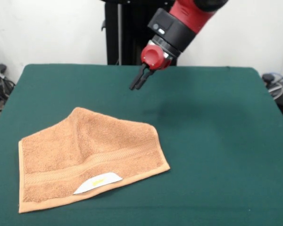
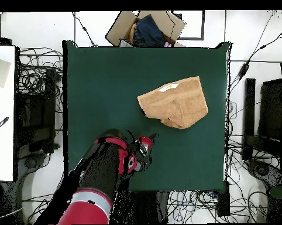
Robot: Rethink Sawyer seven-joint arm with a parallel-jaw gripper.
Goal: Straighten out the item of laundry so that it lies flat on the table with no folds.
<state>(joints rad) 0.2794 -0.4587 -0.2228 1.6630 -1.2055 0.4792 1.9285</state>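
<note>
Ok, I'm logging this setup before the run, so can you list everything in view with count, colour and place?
towel: one, orange-tan, on the table's front-left part in the front view, partly folded over, not flat
label: one, white with a yellow mark, on the towel near its front edge
table: one, dark green cloth top, fills most of both views
cardboard box: one, brown with dark contents, off the table's top edge in the overhead view
cables: many, black, on the floor round the table in the overhead view
arm: one, red and black, coming down over the table's far side
hand: one, black, fingers close together, hanging above the table, apart from the towel
</note>
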